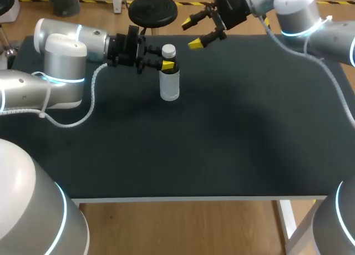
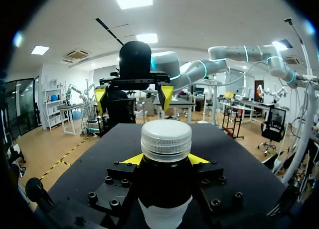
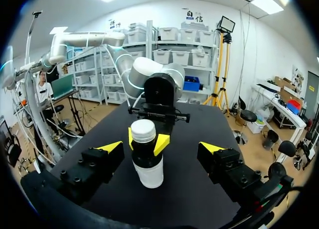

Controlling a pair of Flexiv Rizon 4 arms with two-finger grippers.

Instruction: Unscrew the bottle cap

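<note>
I judge the main risk is slip. My right claw (image 1: pixel 193 33), spread wide at one o'clock from the bottle (image 1: pixel 170 84), could land off-centre on the cap (image 1: pixel 168 50). It would then twist the whole bottle inside my left claw (image 1: pixel 166 65), which pinches it just under the cap. The bottle stands upright at eleven o'clock on the dark surface (image 1: pixel 233 144), with a pale lower body, dark shoulder and ribbed white cap.

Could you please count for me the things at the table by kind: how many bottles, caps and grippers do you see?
Bottles: 1, the bottle, standing upright.
Caps: 1, the white cap, on the bottle.
Grippers: 2, the left gripper shut on the bottle's neck, the right gripper open and apart from the bottle.
Total: 4.
</note>
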